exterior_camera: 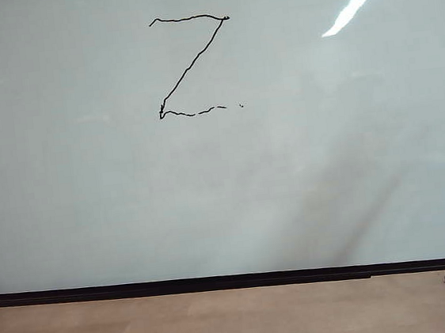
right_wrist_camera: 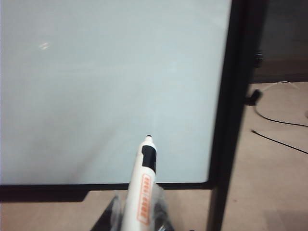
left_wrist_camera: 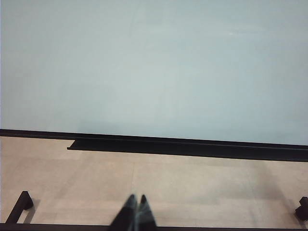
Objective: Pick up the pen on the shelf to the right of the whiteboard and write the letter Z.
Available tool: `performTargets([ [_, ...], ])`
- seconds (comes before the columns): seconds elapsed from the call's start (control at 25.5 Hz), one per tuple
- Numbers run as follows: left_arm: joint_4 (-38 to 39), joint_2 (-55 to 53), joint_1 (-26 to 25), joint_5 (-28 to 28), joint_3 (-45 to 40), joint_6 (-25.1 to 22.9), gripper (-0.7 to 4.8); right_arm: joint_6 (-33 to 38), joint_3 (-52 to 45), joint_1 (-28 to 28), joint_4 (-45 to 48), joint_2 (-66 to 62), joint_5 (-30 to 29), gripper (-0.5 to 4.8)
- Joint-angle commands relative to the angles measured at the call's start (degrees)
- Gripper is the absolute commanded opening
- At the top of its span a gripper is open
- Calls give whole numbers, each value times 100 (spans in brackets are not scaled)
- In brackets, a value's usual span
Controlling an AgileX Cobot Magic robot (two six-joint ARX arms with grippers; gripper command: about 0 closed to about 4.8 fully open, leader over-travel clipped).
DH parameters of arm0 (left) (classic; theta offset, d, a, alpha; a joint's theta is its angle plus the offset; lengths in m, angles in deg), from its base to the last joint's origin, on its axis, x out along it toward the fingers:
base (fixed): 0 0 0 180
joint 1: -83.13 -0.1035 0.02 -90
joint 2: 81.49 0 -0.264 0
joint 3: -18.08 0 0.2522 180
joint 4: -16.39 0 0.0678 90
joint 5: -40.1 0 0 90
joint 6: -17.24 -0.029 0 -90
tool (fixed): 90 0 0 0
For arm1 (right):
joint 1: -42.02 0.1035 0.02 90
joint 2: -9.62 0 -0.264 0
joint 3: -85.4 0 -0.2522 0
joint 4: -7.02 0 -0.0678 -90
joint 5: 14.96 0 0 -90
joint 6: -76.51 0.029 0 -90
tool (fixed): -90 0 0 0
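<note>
A: Near the top edge of the whiteboard (exterior_camera: pixel 66 191), left of the middle, the letter Z (exterior_camera: pixel 193 64) is being shown as drawn. Its top bar and slant are being seen whole; the bottom stroke is being seen broken into dashes.

B: So the writing is being judged nearly done, with only that broken stroke possibly left. Where is the pen (right_wrist_camera: pixel 142 192) being kept?

A: It is being held by the right gripper (right_wrist_camera: pixel 137 219), clamped on the white barrel, dark tip pointed at the board but apart from it, near the board's right edge. The left gripper (left_wrist_camera: pixel 136 211) is being held closed and empty, low before the board's bottom edge.
</note>
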Motion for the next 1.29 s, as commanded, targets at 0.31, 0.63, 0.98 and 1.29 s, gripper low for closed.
performTargets([
  [0.31,-31,-2,2,-2,13,-24,-5,122,26,-140,103,2,136,-5],
  [0.63,-31,-2,2,-2,13,-24,-4,120,26,-138,61,2,87,-5],
  [0.98,-31,-2,2,-2,13,-24,-5,120,26,-140,48,2,24,-5],
  [1.29,-31,-2,2,-2,13,-24,-4,120,26,-140,46,2,24,-5],
])
